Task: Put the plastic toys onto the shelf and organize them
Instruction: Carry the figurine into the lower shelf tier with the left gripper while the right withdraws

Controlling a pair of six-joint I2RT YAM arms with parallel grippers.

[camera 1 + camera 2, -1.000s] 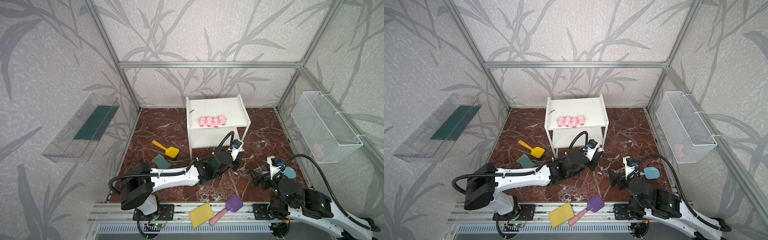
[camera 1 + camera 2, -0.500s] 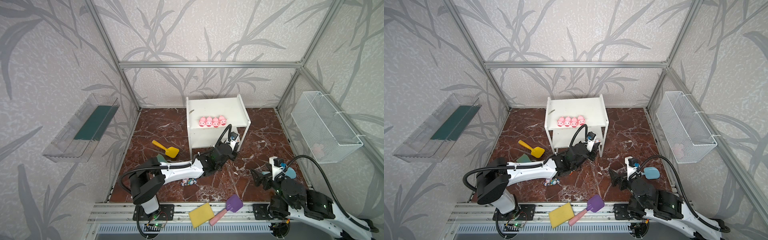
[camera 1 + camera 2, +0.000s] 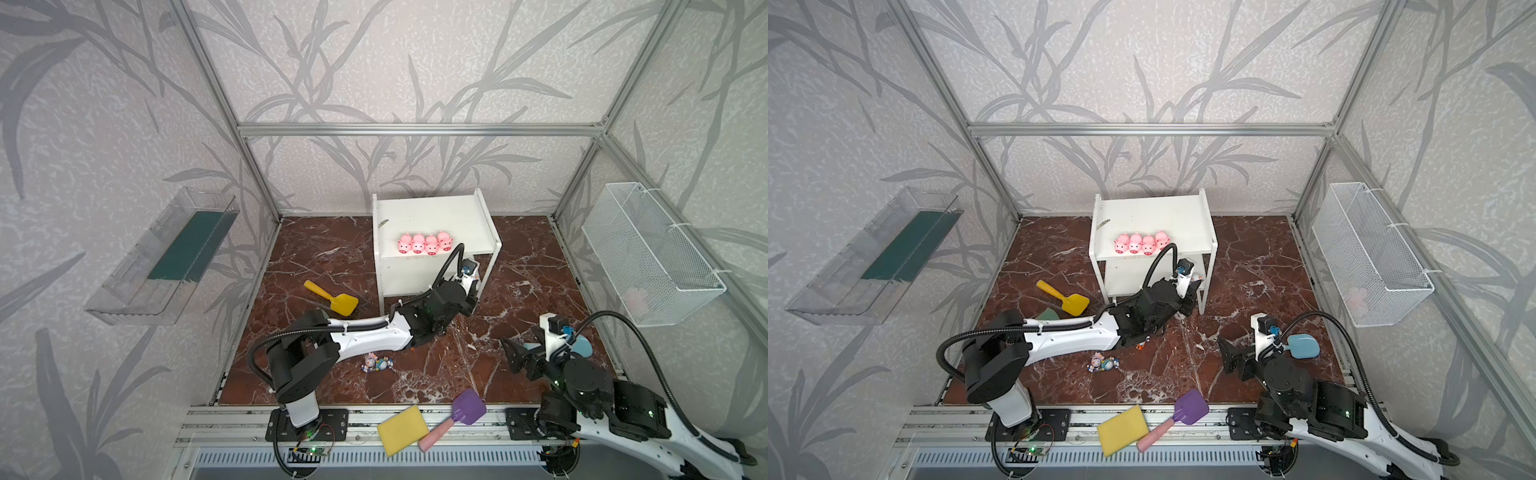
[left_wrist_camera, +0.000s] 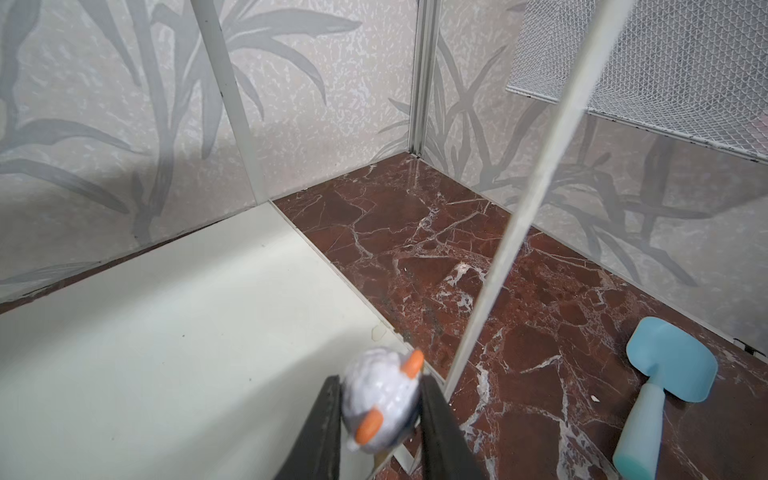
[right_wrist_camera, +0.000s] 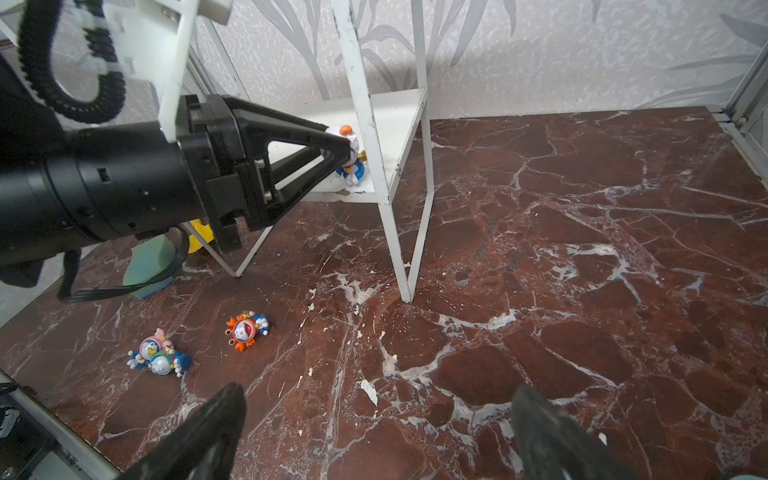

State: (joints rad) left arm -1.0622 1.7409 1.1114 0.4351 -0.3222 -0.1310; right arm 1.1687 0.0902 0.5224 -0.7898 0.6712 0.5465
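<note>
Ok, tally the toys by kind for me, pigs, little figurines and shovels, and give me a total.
Pink pigs: 4, on the shelf top board
Figurines: 4, white figurine in the left gripper, orange, pink and teal on the floor
Shovels: 3, yellow, purple, blue
Total: 11

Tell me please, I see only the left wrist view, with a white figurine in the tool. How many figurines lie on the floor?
Observer: Three: an orange figurine alone, a pink figurine and a teal figurine close together.
Operator: What stands on the shelf top?
Observer: Four pink pigs in one row on the upper board.
Operator: Is the right tool free?
Observer: Yes, it is open and holds nothing.
</note>
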